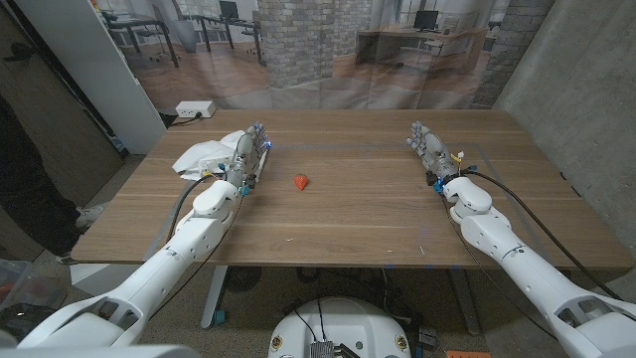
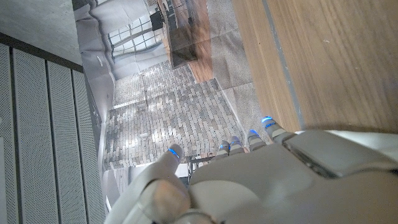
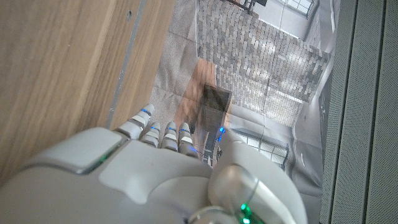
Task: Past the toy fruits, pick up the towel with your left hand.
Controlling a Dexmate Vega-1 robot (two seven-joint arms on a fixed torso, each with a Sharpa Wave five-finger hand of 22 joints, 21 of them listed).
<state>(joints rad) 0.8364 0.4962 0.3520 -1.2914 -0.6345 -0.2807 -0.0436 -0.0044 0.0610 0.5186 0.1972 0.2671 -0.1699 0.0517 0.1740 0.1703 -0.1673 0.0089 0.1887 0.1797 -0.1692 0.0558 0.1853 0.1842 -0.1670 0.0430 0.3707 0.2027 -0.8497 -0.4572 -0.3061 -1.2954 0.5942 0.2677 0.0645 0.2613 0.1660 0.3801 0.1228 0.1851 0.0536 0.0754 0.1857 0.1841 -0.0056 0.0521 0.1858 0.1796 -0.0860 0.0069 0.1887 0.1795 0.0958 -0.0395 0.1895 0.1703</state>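
One white towel (image 1: 211, 154), one red toy fruit (image 1: 301, 182), one white box (image 1: 195, 108)

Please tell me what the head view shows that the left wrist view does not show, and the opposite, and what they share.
Head view alone: the white towel beside the left hand, the small red toy fruit lying apart from both hands, and the right hand at the far right of the table.
Left wrist view alone: a close look along the palm of the left hand, with blue lights at its fingertips.
Shared: the left hand, the wooden table, and the brick-patterned backdrop behind it.
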